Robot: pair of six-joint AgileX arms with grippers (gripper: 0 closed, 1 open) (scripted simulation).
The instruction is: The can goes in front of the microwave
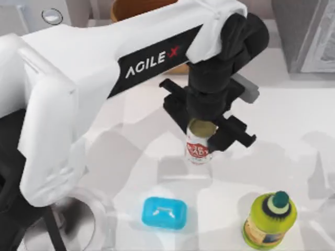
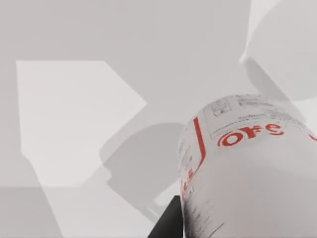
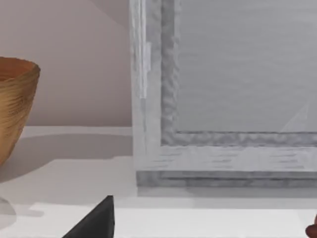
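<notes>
Left gripper (image 1: pixel 209 130) is clamped on the can (image 1: pixel 199 144), one black finger on each side of it, roughly mid-table in the top view. Can looks upright, gold top facing the camera, red label showing below it. In the left wrist view the can (image 2: pixel 247 168) sits huge and close with red lettering on its white body, and I honestly can't tell if it's resting on the table (image 1: pixel 293 130) or lifted just off it. The microwave (image 1: pixel 31 15) is way off at the top-left corner, one round dial (image 1: pixel 52 16) visible, well apart from the can. A blue soap box (image 1: pixel 164 213) lies near the front edge, a green bottle (image 1: pixel 269 219) to its right. A wooden bowl (image 3: pixel 15 104) stands beside a darker grey appliance (image 3: pixel 228 94) in the right wrist view.
</notes>
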